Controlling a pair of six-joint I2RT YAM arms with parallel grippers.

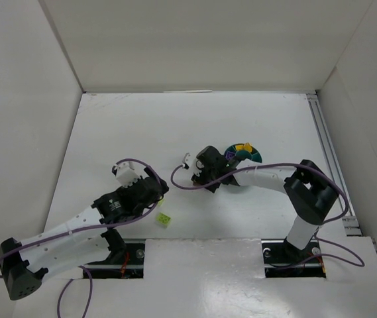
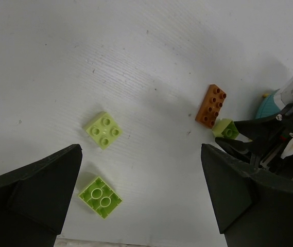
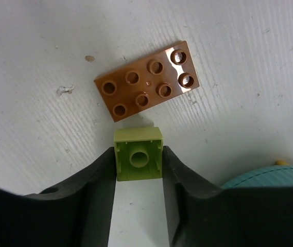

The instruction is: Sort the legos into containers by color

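Two lime legos, a pale brick (image 2: 103,130) and a brighter brick (image 2: 100,189), lay lower left in the left wrist view. They sat below the left gripper (image 2: 141,149), whose fingers stood spread wide, gripping nothing. The overhead view caught both lime bricks (image 1: 164,218), low centre near the arm bases. The right wrist view showed the right gripper (image 3: 138,157) clamped on a small lime brick (image 3: 138,149) at frame centre, just below an eight-stud brown brick (image 3: 146,80) on the white table (image 3: 33,41). Overhead, the teal bowl (image 1: 256,157) sat right of centre, partly behind the right arm. A yellow piece (image 1: 244,146) and a purple piece (image 1: 231,154) lay inside, in compartments that could not be told.
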